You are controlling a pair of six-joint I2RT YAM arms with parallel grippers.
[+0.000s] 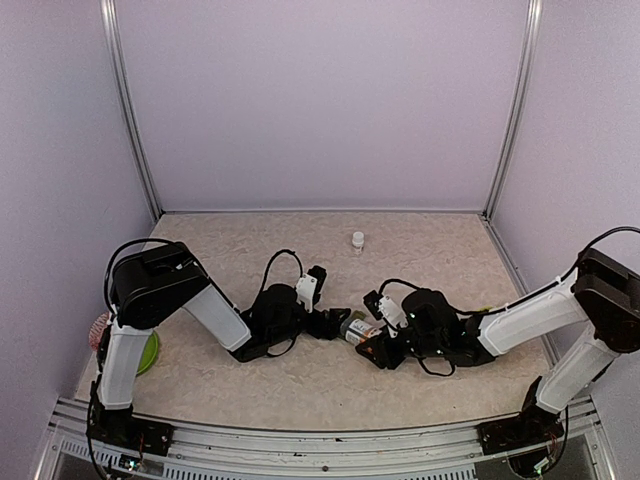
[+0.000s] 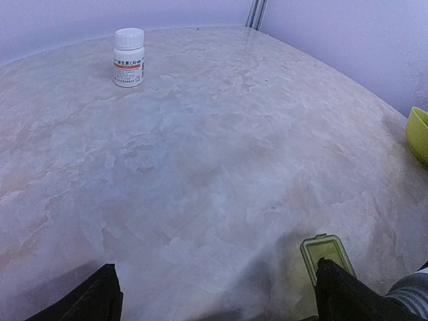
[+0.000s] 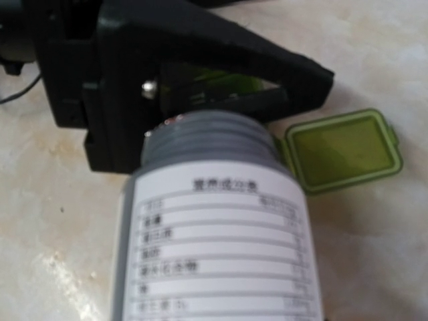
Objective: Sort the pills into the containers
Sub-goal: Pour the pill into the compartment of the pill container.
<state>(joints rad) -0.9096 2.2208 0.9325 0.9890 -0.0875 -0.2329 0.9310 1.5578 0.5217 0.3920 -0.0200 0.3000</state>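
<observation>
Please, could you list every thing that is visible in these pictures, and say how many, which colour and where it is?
pill box: one, olive green, one lid flipped open, on the table at the tip of the left gripper
held bottle: one, white label, grey threaded neck, no cap seen, its mouth towards the pill box
small bottle: one, white with white cap, upright at the back middle of the table
bowls: two, one lime green, near left of the table, partly hidden by the left arm, the other yellow-green, at the right of the table, mostly hidden by the right arm
reddish thing: one, at the left edge, too hidden to name
table: one, beige marble pattern
left gripper: one, black, open, pill box beside one finger
right gripper: one, black, shut on the held bottle
</observation>
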